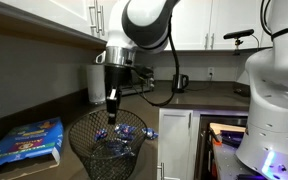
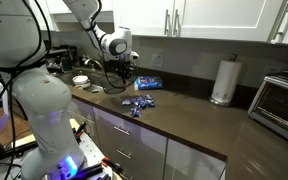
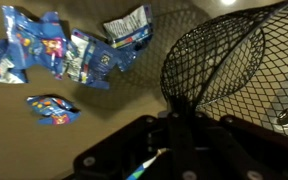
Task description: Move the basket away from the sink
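- Below the white wall cabinets [image 1: 224,25], in an exterior view: gripper [image 1: 112,103] pointing straight down, fingers drawn narrow and set on the top rim of one round black wire-mesh basket [image 1: 109,145].
- Basket upright, rim uppermost, directly under the arm; resting or lifted cannot be told.
- Blue foil packets [image 1: 124,135] visible through the mesh, count unclear from this angle.
- One flat blue box [image 1: 24,143] lying just beside the basket, apart from it.
- One white paper-towel roll [image 1: 97,85] standing behind the arm.
- The same robot's white body [image 1: 274,90] at the frame's edge.
- Across the dark countertop [image 2: 194,120], in an exterior view: gripper [image 2: 122,65] low over the far end of the counter, the basket beneath it hard to separate from the dark background.
- Small cluster of blue packets [image 2: 136,103] on the counter near the front edge, the flat blue box [image 2: 147,84] behind them.
- Paper-towel roll [image 2: 222,80] upright, well apart from the gripper; one steel toaster oven [image 2: 279,100] beyond it.
- Wrist view: gripper [image 3: 179,115] closed to a narrow pinch at the basket's rim wire, mesh [image 3: 219,60] filling the space ahead of the fingers.
- Five crumpled blue packets [image 3: 74,55] counted on the countertop beside the basket, four close together, one apart and nearer the camera.
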Robot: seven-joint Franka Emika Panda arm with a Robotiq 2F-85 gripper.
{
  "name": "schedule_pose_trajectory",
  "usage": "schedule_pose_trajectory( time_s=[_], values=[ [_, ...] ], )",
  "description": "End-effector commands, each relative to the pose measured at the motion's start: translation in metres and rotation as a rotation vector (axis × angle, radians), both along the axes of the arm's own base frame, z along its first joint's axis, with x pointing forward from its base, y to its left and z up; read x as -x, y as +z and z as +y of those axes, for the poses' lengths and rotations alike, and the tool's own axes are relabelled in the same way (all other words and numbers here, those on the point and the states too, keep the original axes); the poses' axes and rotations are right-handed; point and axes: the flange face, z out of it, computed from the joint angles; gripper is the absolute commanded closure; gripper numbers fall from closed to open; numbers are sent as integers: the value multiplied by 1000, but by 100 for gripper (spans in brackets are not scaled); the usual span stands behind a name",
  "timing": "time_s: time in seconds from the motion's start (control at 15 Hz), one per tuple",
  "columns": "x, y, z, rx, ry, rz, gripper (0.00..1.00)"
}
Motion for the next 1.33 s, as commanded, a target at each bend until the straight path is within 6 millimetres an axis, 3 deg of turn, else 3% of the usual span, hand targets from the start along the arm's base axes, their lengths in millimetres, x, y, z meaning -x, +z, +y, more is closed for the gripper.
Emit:
schedule_pose_trajectory(
  time_s=[0.0,0.33,0.67,1.13,1.27],
  values=[
    [3,48,-52,5,-96,1,98],
    [-21,84,-151,-46,-266,-63,98],
    [-33,91,-239,-77,-470,-132,98],
    [-45,79,-331,-118,-711,-173,98],
    [-46,72,-333,-139,-714,-170,98]
  ],
)
